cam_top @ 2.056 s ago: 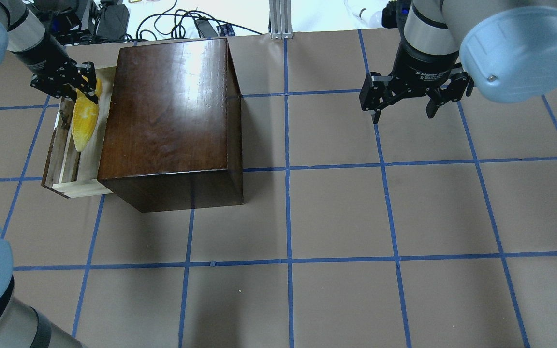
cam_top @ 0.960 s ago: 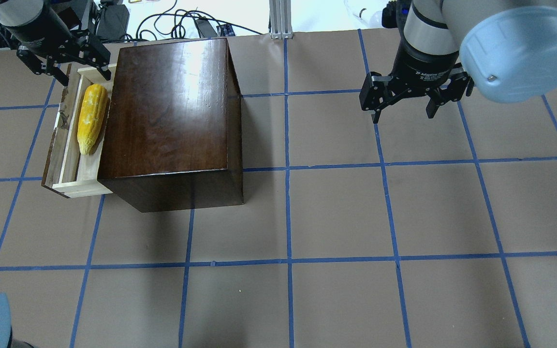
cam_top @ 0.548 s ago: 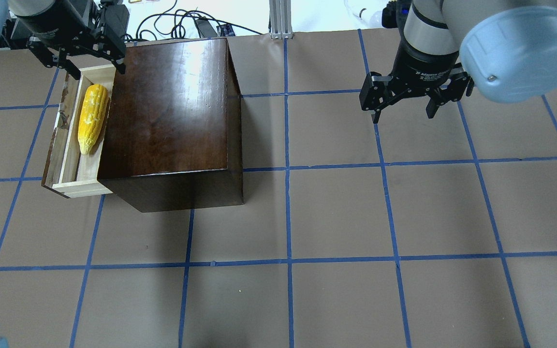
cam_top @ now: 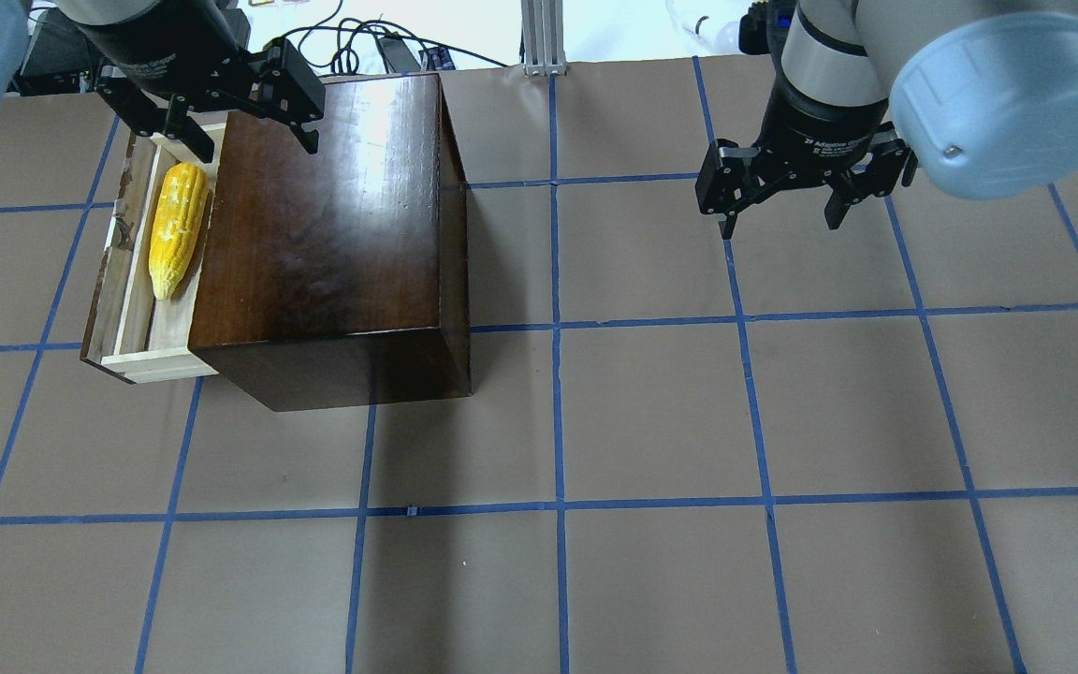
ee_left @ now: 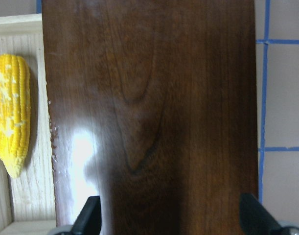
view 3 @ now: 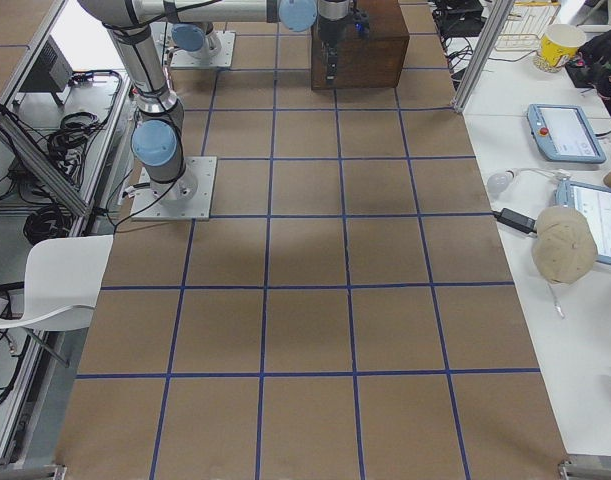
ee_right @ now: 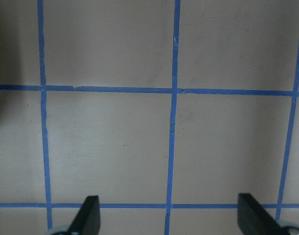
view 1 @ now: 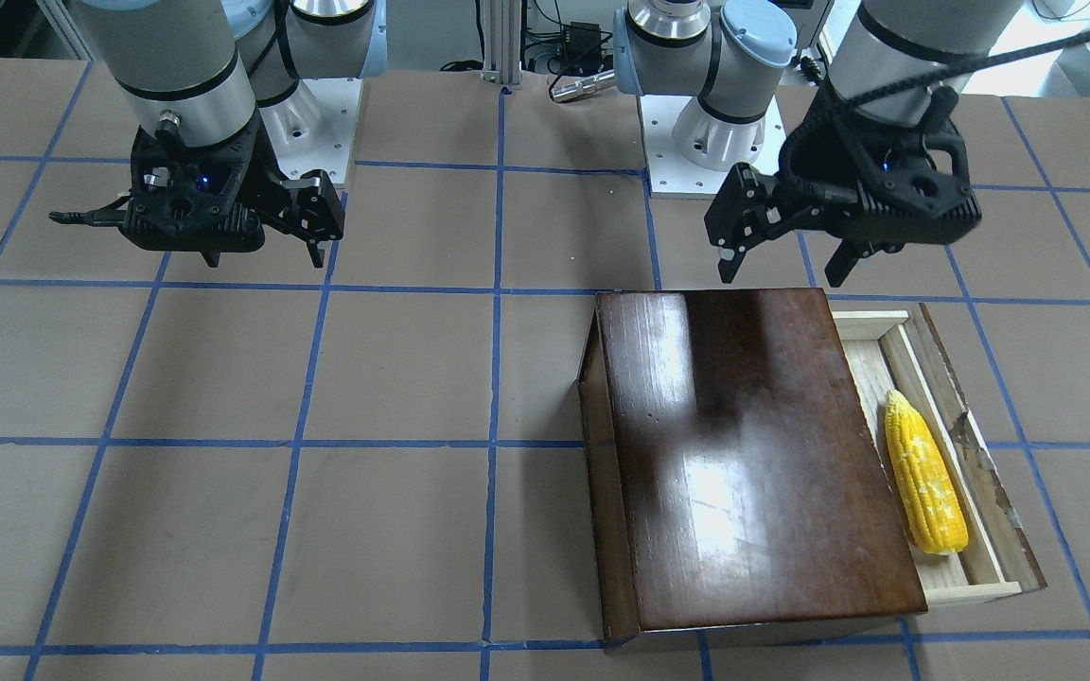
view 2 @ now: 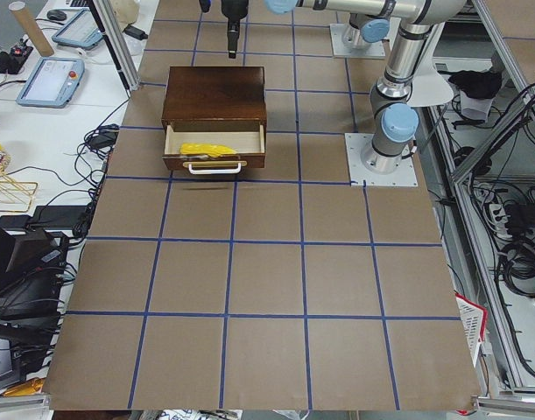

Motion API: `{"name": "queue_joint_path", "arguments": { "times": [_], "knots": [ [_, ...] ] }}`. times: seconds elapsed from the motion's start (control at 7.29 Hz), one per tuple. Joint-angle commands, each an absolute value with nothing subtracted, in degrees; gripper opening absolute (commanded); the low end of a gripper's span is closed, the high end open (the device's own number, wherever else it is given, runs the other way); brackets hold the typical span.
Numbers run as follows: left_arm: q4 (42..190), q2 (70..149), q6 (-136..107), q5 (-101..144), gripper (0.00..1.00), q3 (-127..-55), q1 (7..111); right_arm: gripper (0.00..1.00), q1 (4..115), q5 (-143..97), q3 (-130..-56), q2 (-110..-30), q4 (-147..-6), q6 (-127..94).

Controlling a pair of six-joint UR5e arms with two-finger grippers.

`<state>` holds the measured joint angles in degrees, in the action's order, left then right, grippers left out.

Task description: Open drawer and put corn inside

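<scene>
Inside the pulled-out drawer the corn lies flat beside the box, so the main risk is the left pincer, spread and empty over the box top, clipping the wood and jolting it, while the right pincer, also spread, hangs well apart.

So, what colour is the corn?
The corn is yellow with whitish patches; clearest in the left wrist view.
</scene>
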<state>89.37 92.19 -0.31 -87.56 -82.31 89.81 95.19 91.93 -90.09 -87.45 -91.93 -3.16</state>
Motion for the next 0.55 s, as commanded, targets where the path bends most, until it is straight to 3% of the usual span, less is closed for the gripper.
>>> {"name": "queue_joint_path", "arguments": {
  "times": [0.0,0.41],
  "knots": [
    [90.7,88.0,-0.5,-87.5,1.0,-85.7,89.9,1.0,95.2,91.9,-90.1,-87.5,-91.9,-3.2],
    [89.6,88.2,-0.2,-87.8,1.0,-87.4,89.3,1.0,95.2,91.9,-90.1,-87.5,-91.9,-3.2]
  ]
}}
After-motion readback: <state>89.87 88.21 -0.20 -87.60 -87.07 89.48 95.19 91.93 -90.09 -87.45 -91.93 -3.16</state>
